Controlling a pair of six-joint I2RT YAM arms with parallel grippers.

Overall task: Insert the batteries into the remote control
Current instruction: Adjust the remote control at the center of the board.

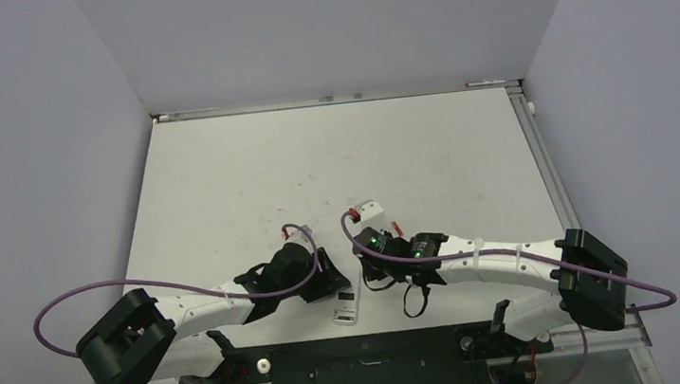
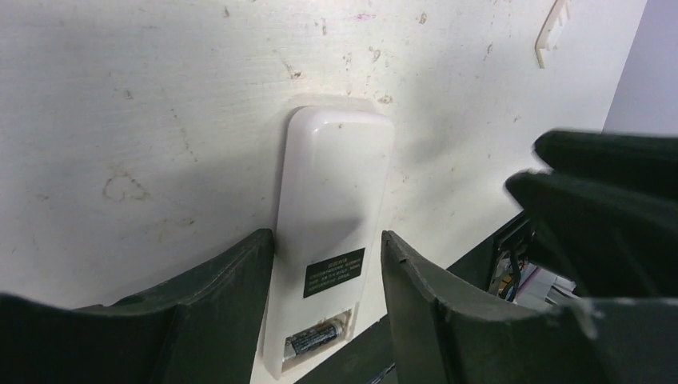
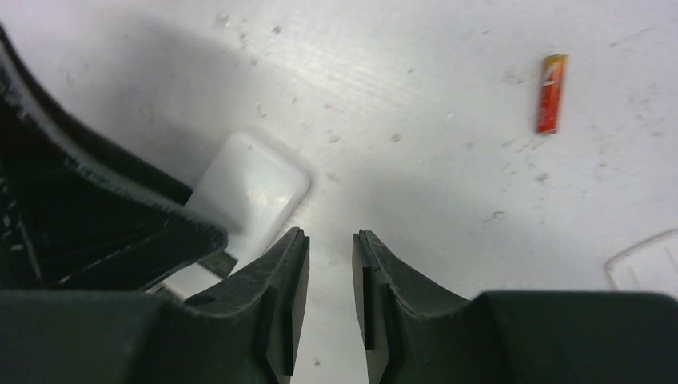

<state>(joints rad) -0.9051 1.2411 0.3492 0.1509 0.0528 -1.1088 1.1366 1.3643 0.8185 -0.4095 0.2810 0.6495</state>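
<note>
Lengthwise inside left claw [image 2: 328, 238], remote control [image 2: 336, 184] back-up, battery [image 2: 316, 337] end toward wrist camera

Remote control [image 2: 332, 200] between left gripper [image 2: 328, 238] fingers, battery [image 2: 316, 336] in compartment [image 2: 294, 359]

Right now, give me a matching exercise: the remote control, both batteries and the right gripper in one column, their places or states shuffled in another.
1. remote control
2. dark battery
3. orange battery
4. right gripper

A. lying loose on the table
B. slightly open, empty
C. back up, straddled by the left gripper
D. in the open battery compartment

Pairs: 1-C, 2-D, 3-A, 4-B
</note>
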